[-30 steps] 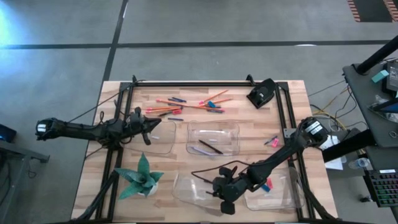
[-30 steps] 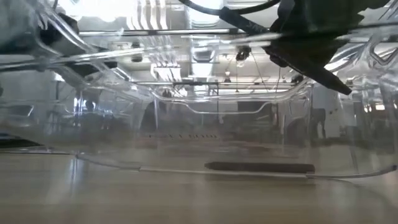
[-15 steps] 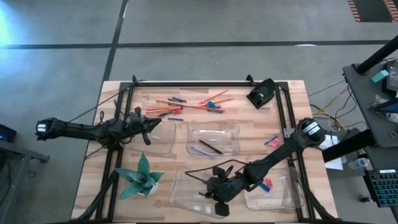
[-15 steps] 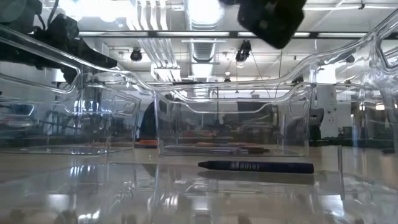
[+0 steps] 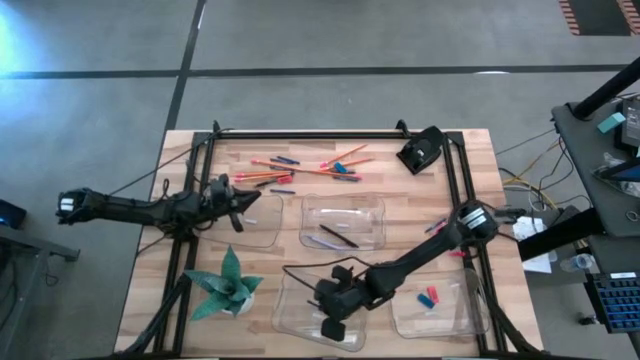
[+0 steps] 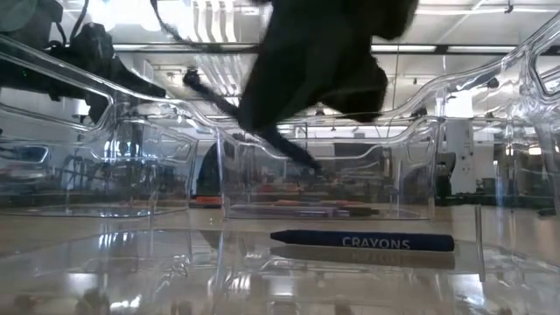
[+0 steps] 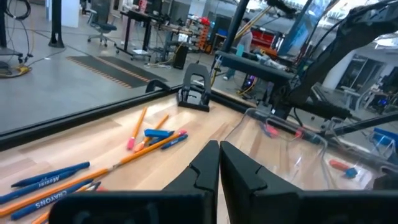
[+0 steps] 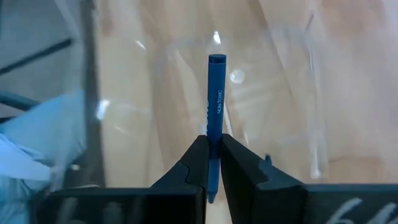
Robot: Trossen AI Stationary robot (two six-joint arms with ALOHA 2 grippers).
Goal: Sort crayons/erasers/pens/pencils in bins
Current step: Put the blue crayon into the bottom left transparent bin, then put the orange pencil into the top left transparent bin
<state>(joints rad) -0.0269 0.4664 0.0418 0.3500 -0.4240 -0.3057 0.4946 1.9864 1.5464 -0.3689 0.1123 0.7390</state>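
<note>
My right gripper [image 5: 329, 324] hangs over the near-left bin [image 5: 296, 312], shut on a blue crayon [image 8: 215, 93]. Another blue crayon [image 6: 363, 241], marked CRAYONS, lies flat on that bin's floor. The near-right bin [image 5: 455, 310] holds red and blue erasers [image 5: 428, 297]. Dark pens [image 5: 338, 236] lie in the middle bin [image 5: 370, 215]. Orange pencils and blue crayons lie loose in a pile [image 5: 305, 166] at the far side. My left gripper [image 5: 250, 200] waits shut at the far-left bin [image 5: 265, 225], with nothing in it. My right gripper pinches the blue crayon between its two fingers near the crayon's middle. The crayon lies across the fingers and sticks out on both sides of them. The fingers slant down from the table's right side. The crayon is clear of the bin floor.
A green folded-paper plant [image 5: 228, 285] stands at the near left, beside the near-left bin. A black device [image 5: 420, 150] sits at the far right. A pink eraser [image 5: 440, 228] lies loose by the right rail. Black frame rails run along the table's edges.
My right gripper has gone toward the table's left edge, still above the near-left bin. In the low view its dark bulk has come down in front of the bins.
</note>
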